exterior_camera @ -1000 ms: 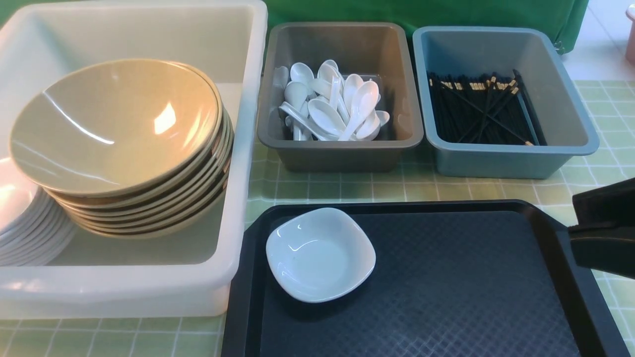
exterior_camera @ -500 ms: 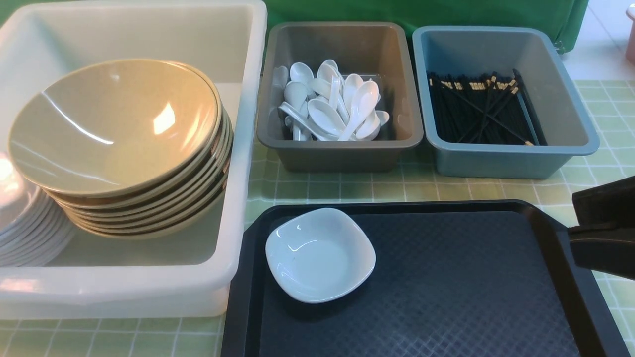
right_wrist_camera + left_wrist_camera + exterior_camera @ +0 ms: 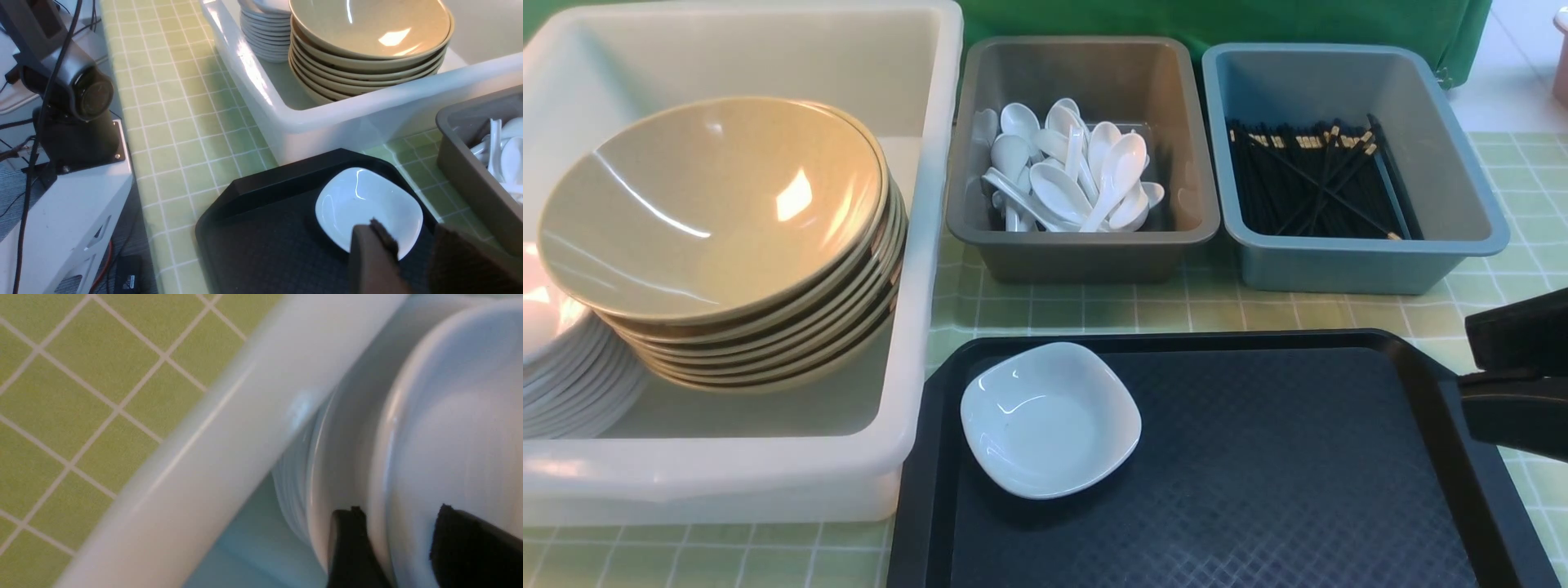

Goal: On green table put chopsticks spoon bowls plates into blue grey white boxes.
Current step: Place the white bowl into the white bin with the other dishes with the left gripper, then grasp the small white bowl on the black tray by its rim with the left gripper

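The left gripper (image 3: 402,543) is over the white box (image 3: 229,428), fingers parted around a plate's rim (image 3: 382,457); the right gripper (image 3: 408,249) hangs open near the black tray (image 3: 261,245).

Inside the big white box (image 3: 907,351), at the left edge of the scene, can see the topmost white plate (image 3: 543,302) with its far rim slightly higher than a second ago. Across its glossy inside, see a changed patch of glare. Along the near rim of the box, find the reflected light altered too. At the right edge, notice a very slight shift in the right gripper (image 3: 1468,374), with its upper finger a touch higher than before.
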`<state>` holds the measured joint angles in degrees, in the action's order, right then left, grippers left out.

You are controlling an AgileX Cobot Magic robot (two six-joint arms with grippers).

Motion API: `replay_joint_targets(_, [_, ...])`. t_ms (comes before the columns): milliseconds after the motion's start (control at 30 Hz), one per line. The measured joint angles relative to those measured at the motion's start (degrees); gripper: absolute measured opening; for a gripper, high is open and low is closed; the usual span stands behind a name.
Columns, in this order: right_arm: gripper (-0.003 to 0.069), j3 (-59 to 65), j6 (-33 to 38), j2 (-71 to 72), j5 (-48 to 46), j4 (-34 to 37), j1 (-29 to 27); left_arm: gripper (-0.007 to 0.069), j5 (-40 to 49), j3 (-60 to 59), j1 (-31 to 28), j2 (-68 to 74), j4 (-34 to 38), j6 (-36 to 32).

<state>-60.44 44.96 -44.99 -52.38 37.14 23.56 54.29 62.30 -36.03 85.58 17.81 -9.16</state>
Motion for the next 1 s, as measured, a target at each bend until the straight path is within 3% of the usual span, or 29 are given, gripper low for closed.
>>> replay_joint_targets(33, [0.0219,0.00,0.00,0.00,0.00,0.00,0.00,0.0272,0.15,0.00,0.22,0.00,-0.77,0.14])
replay_joint_targets(67, [0.0222,0.00,0.00,0.00,0.00,0.00,0.00,0.0355,0.57,0.00,2.33,0.00,-3.77,1.51])
replay_joint_targets(100, [0.0222,0.00,0.00,0.00,0.00,0.00,0.00,0.0365,0.58,0.00,2.33,0.00,-4.13,1.75])
replay_joint_targets(167, [0.0225,0.00,0.00,0.00,0.00,0.00,0.00,0.0482,1.81,0.00,4.83,0.00,-10.26,6.58])
replay_joint_targets(267, [0.0225,0.00,0.00,0.00,0.06,0.00,0.00,0.0583,1.94,0.14,5.95,-0.27,-16.47,13.46])
replay_joint_targets(400, [0.0228,0.00,0.04,0.00,0.11,0.01,0.00,0.0650,1.41,0.34,6.18,-3.41,-21.52,19.67])
replay_joint_targets(500, [0.0232,0.00,0.04,0.00,0.16,0.01,0.00,0.0649,2.98,1.56,6.55,-6.46,-20.68,19.61])
replay_joint_targets(633, [0.0235,0.00,0.04,0.00,0.18,0.06,0.00,0.0648,3.60,3.26,11.29,-12.14,-16.44,13.31])
replay_joint_targets(800, [0.0235,0.00,0.04,0.00,0.46,0.07,0.00,0.0634,5.67,3.54,27.33,-18.93,-5.98,-6.02])
replay_joint_targets(1000, [0.0235,0.00,0.04,0.00,0.65,0.07,0.00,0.0556,7.39,3.68,47.49,-17.19,6.48,-18.29])
